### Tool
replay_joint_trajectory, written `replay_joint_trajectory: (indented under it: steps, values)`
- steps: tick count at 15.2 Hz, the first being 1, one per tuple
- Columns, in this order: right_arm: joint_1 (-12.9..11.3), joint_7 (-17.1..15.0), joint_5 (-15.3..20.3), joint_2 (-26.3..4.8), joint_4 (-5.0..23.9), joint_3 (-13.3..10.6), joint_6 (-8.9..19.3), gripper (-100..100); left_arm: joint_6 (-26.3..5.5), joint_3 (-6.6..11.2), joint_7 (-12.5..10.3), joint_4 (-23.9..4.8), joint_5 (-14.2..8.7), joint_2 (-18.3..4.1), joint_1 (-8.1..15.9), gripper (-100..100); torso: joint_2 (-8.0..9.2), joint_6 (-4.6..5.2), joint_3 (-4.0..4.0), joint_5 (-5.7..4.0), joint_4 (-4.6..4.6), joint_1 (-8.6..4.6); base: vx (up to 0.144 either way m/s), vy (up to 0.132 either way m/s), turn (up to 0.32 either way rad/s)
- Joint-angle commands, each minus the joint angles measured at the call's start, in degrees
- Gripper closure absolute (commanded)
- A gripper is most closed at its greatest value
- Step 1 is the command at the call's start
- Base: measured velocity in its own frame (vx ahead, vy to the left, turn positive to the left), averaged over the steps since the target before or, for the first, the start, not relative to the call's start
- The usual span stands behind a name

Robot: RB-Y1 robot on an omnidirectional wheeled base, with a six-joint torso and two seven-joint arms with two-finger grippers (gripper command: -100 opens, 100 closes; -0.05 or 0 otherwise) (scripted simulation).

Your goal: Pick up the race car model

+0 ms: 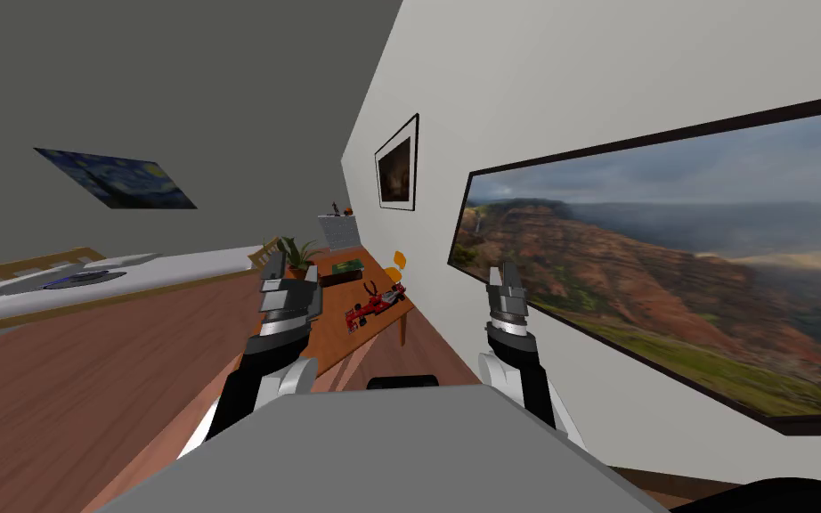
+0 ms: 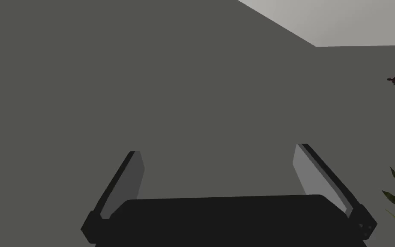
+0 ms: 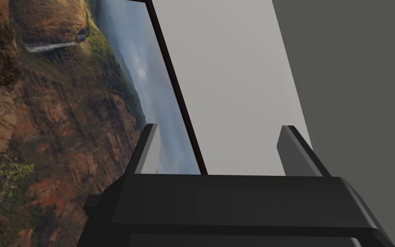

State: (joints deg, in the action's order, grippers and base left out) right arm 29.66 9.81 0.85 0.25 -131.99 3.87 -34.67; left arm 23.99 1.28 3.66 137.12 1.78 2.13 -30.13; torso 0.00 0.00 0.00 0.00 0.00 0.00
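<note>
Ahead on the long brown wooden surface along the white wall: small red-and-white race car model, lying toward the near end. Flat green item and leafy potted plant sit farther back.

Left end effector hovers near the surface's outer edge, beside the car, not touching it; fingers apart, nothing between. Right end effector hangs by the wall, well apart from the car; fingers apart too.

Risks, as judged:
- Car is low and slim, so an off-centre descent could shove it toward the edge.
- Blades closing on wheels or wing may slip or tip it.
- A low approach may clip the surface's rim.
</note>
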Motion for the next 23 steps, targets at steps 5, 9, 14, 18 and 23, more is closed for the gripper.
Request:
replay_joint_trajectory:
  steps: [5,9,14,18,23]
  values:
    - [0.0,0.0,0.0,0.0,0.0,0.0,0.0,0,-2.9,1.40,-0.5,-0.9,-0.7,-6.7,0.0,-100,-0.04,0.01,-0.02,0.00,-0.01,0.00,0.009,-0.006,-0.065]
    - [0.0,0.0,0.0,0.0,0.0,0.0,0.0,0,-6.0,2.89,-1.1,-1.9,-1.4,-10.0,0.1,-100,-0.08,0.02,-0.05,0.00,-0.02,-0.01,0.021,-0.011,-0.118]
    - [0.0,0.0,0.0,0.0,0.0,0.0,0.0,0,-11.9,5.97,-2.3,-3.9,-2.9,-13.7,0.2,-100,-0.12,0.01,-0.07,0.00,-0.03,-0.02,0.027,-0.011,-0.154]
    - [0.0,0.0,0.0,0.0,0.0,0.0,0.0,0,-14.9,7.19,-2.8,-4.7,-3.5,-14.7,0.2,-100,-0.11,0.01,-0.07,-0.01,-0.03,-0.04,0.025,-0.011,-0.108]
    - [0.0,0.0,0.0,0.0,0.0,0.0,0.0,0,-20.2,9.88,-3.9,-6.5,-4.9,-16.2,0.3,-100,-0.13,0.02,-0.08,-0.01,-0.03,-0.03,0.030,-0.010,-0.158]
